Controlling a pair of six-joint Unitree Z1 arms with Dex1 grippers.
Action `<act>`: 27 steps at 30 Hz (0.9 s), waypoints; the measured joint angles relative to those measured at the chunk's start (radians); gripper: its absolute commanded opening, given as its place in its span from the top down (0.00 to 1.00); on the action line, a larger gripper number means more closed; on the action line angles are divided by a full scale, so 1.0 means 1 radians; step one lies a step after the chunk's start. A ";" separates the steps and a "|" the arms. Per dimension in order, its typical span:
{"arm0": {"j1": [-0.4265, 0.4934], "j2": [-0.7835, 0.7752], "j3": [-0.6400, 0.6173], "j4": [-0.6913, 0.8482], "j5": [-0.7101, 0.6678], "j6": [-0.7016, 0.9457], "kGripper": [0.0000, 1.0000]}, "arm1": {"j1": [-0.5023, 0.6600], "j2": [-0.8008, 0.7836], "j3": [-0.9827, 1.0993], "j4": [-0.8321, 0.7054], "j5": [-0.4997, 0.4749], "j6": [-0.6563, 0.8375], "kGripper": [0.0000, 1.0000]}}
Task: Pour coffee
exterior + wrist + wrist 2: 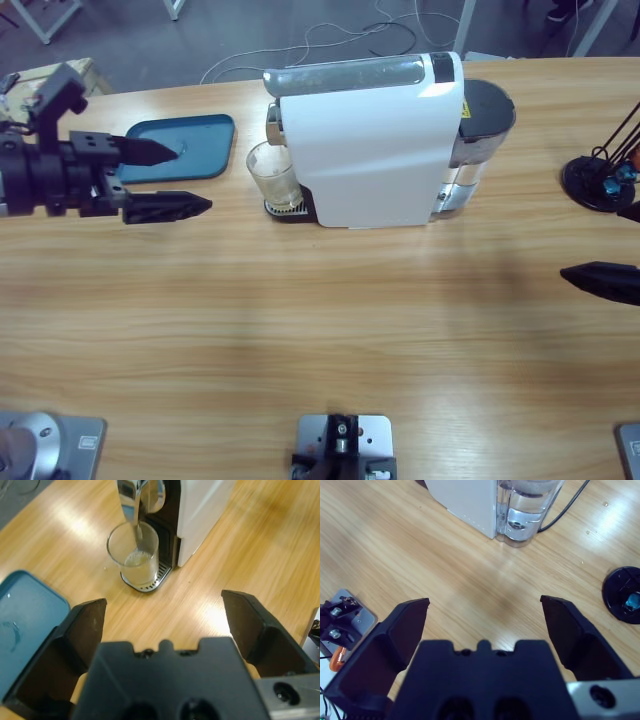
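A white coffee machine [375, 140] stands at the back middle of the table. A clear tumbler [273, 175] sits on its drip tray under the spout, and the tumbler [134, 555] holds a little pale yellowish coffee [138, 564] at its bottom. My left gripper [168, 178] is open at the left, its jaws pointing at the tumbler from a short way off. In the left wrist view my left gripper [165, 622] has nothing between its jaws. At the right edge my right gripper [603, 280] is open and empty; my right gripper [485, 625] faces the machine's clear water tank [526, 510].
A teal tray [190, 145] lies flat behind the left gripper. A black round base [596, 182] with a thin stand sits at the far right. A cable [565, 507] runs from the machine's back. Bare wood fills the table's front half.
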 measured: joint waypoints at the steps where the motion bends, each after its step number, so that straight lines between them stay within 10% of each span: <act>1: 0.005 -0.001 0.002 -0.011 -0.009 0.012 0.00 | 0.000 0.000 0.000 0.000 0.000 0.000 0.00; 27: 0.078 0.447 0.017 -0.571 -0.152 0.199 0.00 | 0.001 0.055 0.011 -0.046 0.066 0.000 0.00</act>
